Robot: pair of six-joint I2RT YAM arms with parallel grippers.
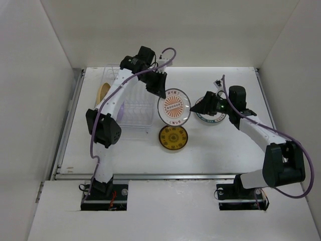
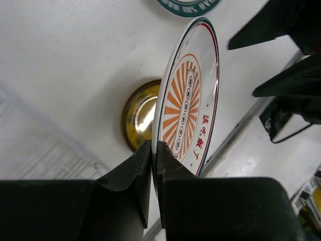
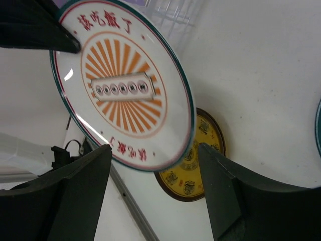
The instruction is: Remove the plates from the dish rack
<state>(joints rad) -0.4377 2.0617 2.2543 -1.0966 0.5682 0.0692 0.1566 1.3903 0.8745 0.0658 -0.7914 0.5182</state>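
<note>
My left gripper [image 1: 161,93] is shut on the rim of the white plate with the orange sunburst [image 1: 174,107] and holds it tilted above the table, right of the dish rack [image 1: 135,120]. In the left wrist view the fingertips [image 2: 145,155] pinch that plate's [image 2: 188,95] edge. My right gripper [image 1: 197,107] is open just right of the plate; in its wrist view the plate [image 3: 120,85] hangs in front of the open fingers [image 3: 85,175], not touching. The amber patterned plate [image 1: 173,138] lies flat below it. A mustard-yellow plate [image 1: 104,92] stands in the rack.
A white plate with a dark-teal rim [image 1: 214,118] lies flat on the table under the right wrist. A lavender plate [image 1: 131,111] seems to stand in the rack's front slots. White walls enclose the table on three sides.
</note>
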